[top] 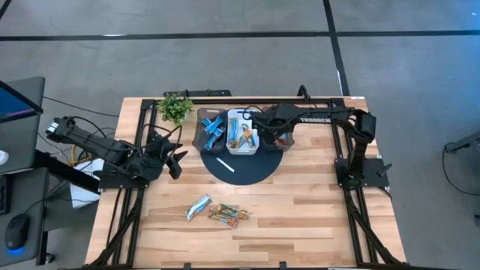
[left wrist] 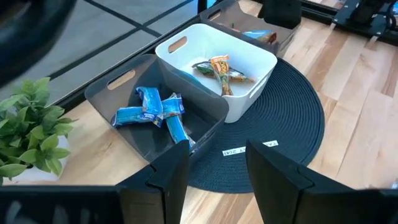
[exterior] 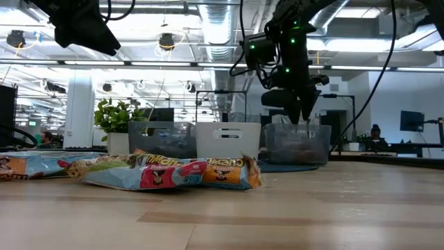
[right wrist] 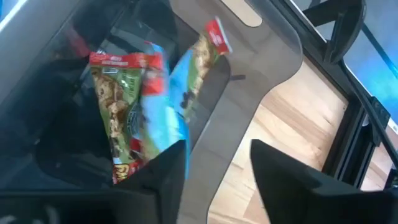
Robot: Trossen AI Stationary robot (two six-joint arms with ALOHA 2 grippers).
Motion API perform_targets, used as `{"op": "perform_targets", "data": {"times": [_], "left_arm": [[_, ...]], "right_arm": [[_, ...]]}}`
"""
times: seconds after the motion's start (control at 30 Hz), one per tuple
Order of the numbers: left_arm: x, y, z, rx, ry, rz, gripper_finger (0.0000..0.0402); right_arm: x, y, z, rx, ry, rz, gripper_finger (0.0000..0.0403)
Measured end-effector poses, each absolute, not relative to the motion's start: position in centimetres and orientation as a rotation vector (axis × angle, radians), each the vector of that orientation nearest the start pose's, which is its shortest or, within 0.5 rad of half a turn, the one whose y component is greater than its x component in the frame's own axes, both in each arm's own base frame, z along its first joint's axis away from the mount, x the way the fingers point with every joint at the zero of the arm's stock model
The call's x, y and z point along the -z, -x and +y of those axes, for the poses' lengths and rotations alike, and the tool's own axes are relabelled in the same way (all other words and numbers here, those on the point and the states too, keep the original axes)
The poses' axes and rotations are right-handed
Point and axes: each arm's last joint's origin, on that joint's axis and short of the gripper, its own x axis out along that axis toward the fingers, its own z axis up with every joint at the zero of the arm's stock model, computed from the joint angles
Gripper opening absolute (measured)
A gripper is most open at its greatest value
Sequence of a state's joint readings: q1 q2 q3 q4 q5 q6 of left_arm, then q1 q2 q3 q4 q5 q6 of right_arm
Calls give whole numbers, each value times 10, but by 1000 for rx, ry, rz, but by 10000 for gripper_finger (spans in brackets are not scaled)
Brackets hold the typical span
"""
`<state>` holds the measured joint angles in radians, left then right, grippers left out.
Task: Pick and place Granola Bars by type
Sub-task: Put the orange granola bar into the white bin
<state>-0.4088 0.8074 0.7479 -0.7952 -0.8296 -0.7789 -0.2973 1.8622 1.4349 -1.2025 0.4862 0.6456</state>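
Note:
Three bins stand in a row on a dark round mat point(top: 251, 166). The left dark bin point(left wrist: 106, 93) holds blue bars point(left wrist: 155, 112). The white bin point(left wrist: 261, 59) holds orange-brown bars point(left wrist: 221, 68). The right dark bin point(right wrist: 261, 56) holds bars with red, green and blue wrappers point(right wrist: 134, 106). My right gripper point(right wrist: 217, 162) hangs open just above that bin point(top: 283, 139), also seen in the low view point(exterior: 300, 104). My left gripper point(left wrist: 217, 165) is open over the table left of the mat point(top: 178, 161). A silver-teal bar point(top: 198, 207) and orange-red bars point(top: 226, 215) lie flat on the near table point(exterior: 166, 172).
A thin white stick point(top: 226, 165) lies on the mat in front of the bins. A small potted plant point(top: 175, 107) stands at the far left corner. Black frame rails run along both table sides point(top: 352, 217). Bare wood lies right of the loose bars.

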Motion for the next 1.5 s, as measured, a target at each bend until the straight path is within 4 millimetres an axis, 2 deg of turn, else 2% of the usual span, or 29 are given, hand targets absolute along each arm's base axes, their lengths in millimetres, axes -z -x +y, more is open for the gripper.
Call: {"op": "perform_targets", "data": {"times": [0.1,0.23,0.43,0.57,0.73,0.93,1.23,1.37,1.5], "left_arm": [[-273,-140,-38,-607,251,507,153],[-272,-140,-41,-515,313,574,152],[-269,-141,-48,-322,419,699,152],[-271,-143,-49,-290,448,690,152],[-269,-151,-53,-285,448,685,152],[-255,-172,-70,-177,387,782,152],[-221,-196,-98,-118,320,933,152],[-205,-203,-107,-116,335,1011,152],[-193,-209,-114,-128,363,1048,152]], "right_arm": [[-219,-321,-105,1093,-277,1377,214],[-238,-321,-85,1050,-165,1289,237],[-285,-319,-48,878,-18,1071,239],[-314,-310,-27,758,42,949,239],[-337,-298,-8,599,89,882,239],[-344,-292,10,418,92,884,239],[-351,-300,36,203,148,785,239],[-360,-295,37,135,160,744,239],[-366,-285,29,97,137,732,239]]}}
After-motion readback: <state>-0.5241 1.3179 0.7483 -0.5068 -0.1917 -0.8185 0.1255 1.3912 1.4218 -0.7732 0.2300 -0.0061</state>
